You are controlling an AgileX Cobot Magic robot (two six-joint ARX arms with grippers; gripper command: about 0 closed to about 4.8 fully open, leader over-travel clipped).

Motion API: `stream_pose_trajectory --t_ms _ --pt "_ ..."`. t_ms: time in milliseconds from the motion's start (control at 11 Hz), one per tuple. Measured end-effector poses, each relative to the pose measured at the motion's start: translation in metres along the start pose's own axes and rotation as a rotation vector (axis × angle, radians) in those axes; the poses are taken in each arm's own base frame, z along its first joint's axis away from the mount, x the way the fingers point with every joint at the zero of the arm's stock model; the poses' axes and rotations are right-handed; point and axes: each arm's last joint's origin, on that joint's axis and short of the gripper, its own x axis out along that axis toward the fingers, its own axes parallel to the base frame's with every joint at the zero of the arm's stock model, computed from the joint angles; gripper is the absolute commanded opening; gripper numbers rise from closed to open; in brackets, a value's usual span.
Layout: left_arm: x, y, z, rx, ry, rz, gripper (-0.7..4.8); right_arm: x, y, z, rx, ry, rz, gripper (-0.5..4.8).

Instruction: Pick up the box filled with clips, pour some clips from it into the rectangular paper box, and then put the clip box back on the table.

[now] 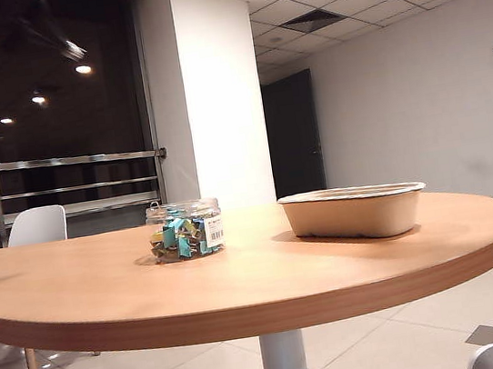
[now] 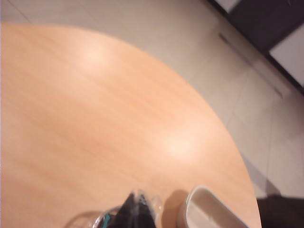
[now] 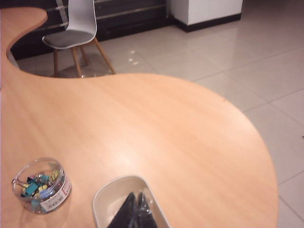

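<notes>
The box filled with clips [image 1: 185,230], a clear round jar with a barcode label, stands left of centre on the table [image 1: 241,277], with colourful clips [image 1: 178,235] inside. The rectangular paper box [image 1: 353,212] sits to its right. Only my left gripper shows in the exterior view. In the left wrist view my left gripper [image 2: 137,202] is shut and empty, hovering over the blurred jar [image 2: 105,220], with the paper box [image 2: 204,209] beside it. My right gripper [image 3: 135,199] is shut and empty above the paper box [image 3: 102,197]; the jar [image 3: 42,185] stands apart from it.
A white chair [image 1: 36,226] stands beyond the table near a metal railing [image 1: 60,162]; the right wrist view shows that chair [image 3: 78,23] too. The round table's edge [image 3: 266,161] drops to tiled floor. A dark door [image 1: 292,132] is in the far wall.
</notes>
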Motion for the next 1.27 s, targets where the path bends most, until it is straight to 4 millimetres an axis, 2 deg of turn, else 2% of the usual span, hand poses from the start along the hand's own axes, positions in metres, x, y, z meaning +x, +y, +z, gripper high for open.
stream_pose_trajectory --t_ms 362,543,996,1267 --pt "0.041 0.014 -0.003 0.007 0.16 0.026 -0.06 0.008 0.0 -0.003 0.002 0.014 0.076 -0.01" --pt "0.059 0.018 -0.012 0.024 0.236 0.032 -0.05 0.016 -0.001 -0.007 0.007 0.042 0.109 -0.01" --pt "0.072 0.025 -0.023 0.016 0.293 0.047 -0.05 0.029 0.0 -0.02 -0.054 0.124 0.25 -0.01" --pt "0.091 0.033 -0.039 0.016 0.339 0.055 -0.05 0.036 0.007 -0.034 -0.137 0.222 0.31 -0.01"
